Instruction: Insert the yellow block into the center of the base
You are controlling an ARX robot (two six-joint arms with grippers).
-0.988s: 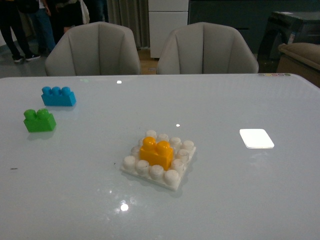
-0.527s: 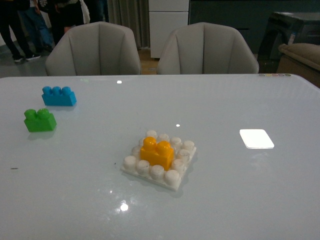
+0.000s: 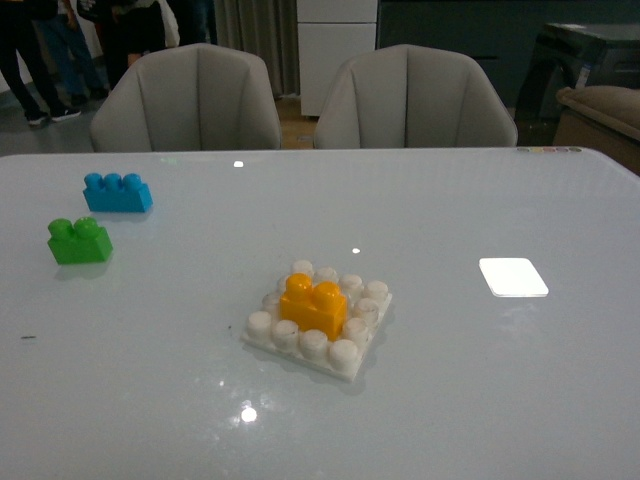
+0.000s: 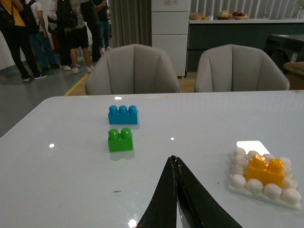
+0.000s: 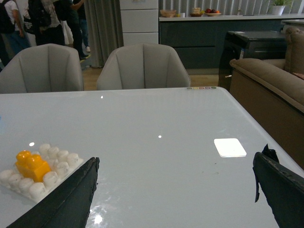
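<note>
Start with the table point(image 3: 450, 400): it is glossy and throws glare spots, so you may misread edges near the base. The base point(image 3: 345, 362) sits near the table's middle, a white square plate with round studs, lying flat and unclamped as far as the views show. Any sideways contact from a returning arm could slide it, since nothing visibly holds it down.

The yellow block point(image 3: 312, 307) stands upright on the base center, ringed by white studs on all sides, with two round studs on top. Whether it is pressed fully home cannot be confirmed from these views; if it sits only loosely, a bump could tip or lift it.

Neither arm touches anything. The left gripper point(image 4: 175, 164) has its fingers pressed together and holds nothing, well apart from the base. The right gripper point(image 5: 175, 190) has its fingers spread wide, also empty.

The blue brick point(image 3: 117, 192) and green brick point(image 3: 79, 241) lie well apart from the base; leave them alone.
</note>
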